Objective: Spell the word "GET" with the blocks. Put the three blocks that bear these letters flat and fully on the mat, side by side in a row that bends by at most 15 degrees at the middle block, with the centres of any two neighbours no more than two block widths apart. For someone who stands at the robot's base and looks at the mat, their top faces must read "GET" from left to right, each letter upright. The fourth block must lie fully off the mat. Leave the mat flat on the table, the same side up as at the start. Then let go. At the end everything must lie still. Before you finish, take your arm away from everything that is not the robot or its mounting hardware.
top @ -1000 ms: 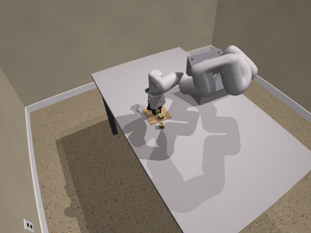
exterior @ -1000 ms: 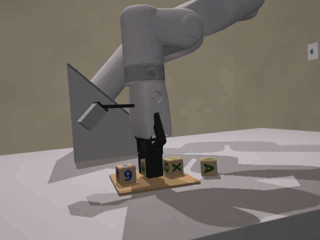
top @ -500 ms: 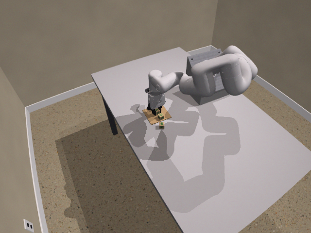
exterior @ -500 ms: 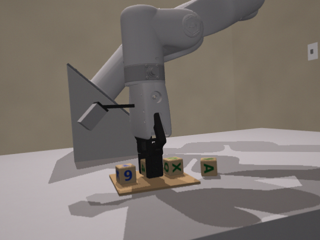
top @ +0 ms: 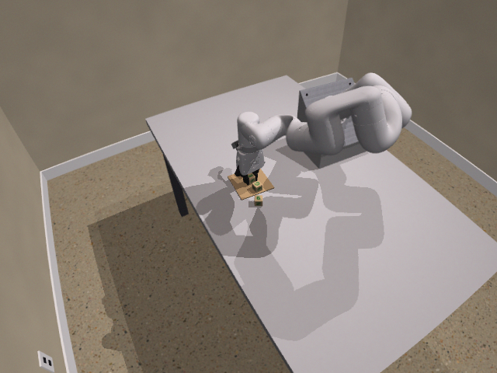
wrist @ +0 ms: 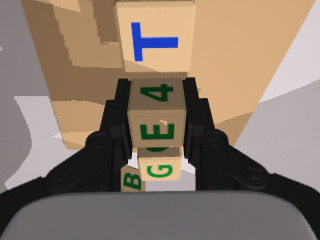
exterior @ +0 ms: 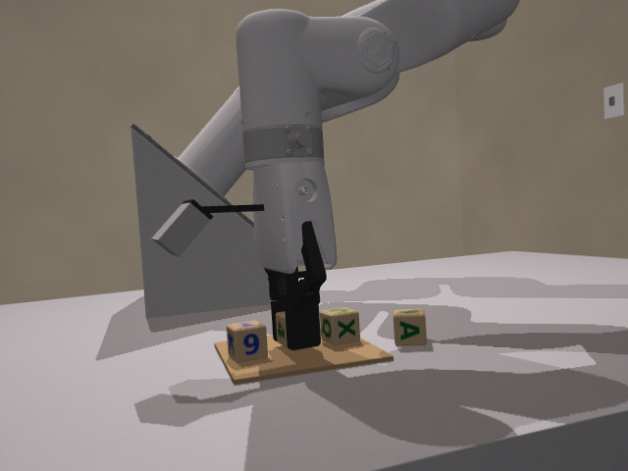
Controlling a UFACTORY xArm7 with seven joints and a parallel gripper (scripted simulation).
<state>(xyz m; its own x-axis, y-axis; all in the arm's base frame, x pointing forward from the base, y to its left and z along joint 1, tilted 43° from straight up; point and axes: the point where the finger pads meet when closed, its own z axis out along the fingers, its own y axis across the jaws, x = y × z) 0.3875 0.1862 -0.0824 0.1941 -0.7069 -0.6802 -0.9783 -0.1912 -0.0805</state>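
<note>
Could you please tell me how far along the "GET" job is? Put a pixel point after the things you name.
The G block (top: 257, 186) (exterior: 340, 327) (wrist: 160, 170) and T block (exterior: 246, 341) (wrist: 155, 37) are on the mat (top: 242, 193) (exterior: 304, 366) (wrist: 235, 65), the fourth block (top: 258, 200) (exterior: 409, 328) off it. The E block (top: 251, 176) (exterior: 281, 329) (wrist: 156, 125) is between the jaws. Letting go and withdrawing remain.

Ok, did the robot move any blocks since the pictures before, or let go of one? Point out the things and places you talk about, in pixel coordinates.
Nothing visibly changed. The fingers (top: 245, 179) (exterior: 304, 324) are still around the E block (top: 251, 176) (exterior: 282, 329) (wrist: 157, 127). The T block (exterior: 246, 341) (wrist: 157, 40), G block (top: 257, 186) (exterior: 346, 327) (wrist: 160, 169), mat (top: 242, 193) (exterior: 324, 361) (wrist: 240, 40) and block off the mat (top: 258, 200) (exterior: 409, 329) look the same too.
</note>
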